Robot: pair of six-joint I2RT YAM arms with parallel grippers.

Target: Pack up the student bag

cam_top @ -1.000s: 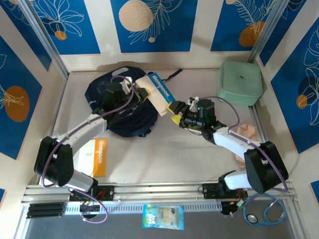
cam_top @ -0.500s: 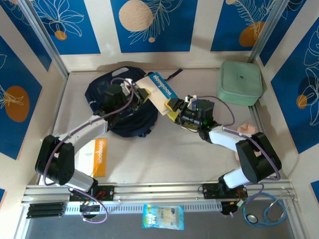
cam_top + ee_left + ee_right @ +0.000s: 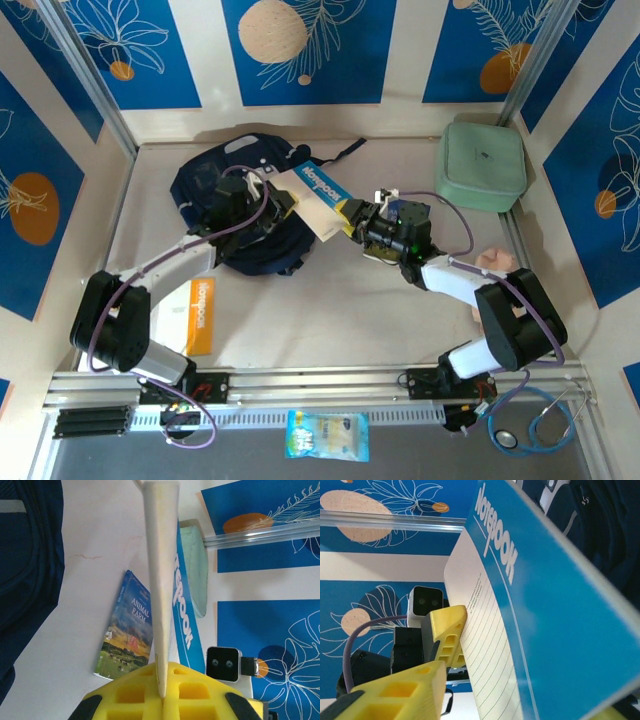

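Notebook (image 3: 318, 193): left pincer (image 3: 284, 194), perhaps right pincer (image 3: 349, 214)

- "Notebook" ran white along the blue band of a lined paper notebook (image 3: 497, 535).
- "Notebook" also marked an orange-banded white notebook (image 3: 200, 315).
- "ANIMAL FARM" topped the farmland cover of a paperback book (image 3: 127, 630).

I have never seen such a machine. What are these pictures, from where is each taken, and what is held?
These are two robot arms bolted to a table, each with a two-finger gripper. One picture looks down from above; two come from wrist cameras. On the table lie a student bag, a pale green case, an orange notebook and an Animal Farm book. The left gripper pinches a blue notebook; the right gripper has its jaws around the other end; whether it grips I cannot tell.
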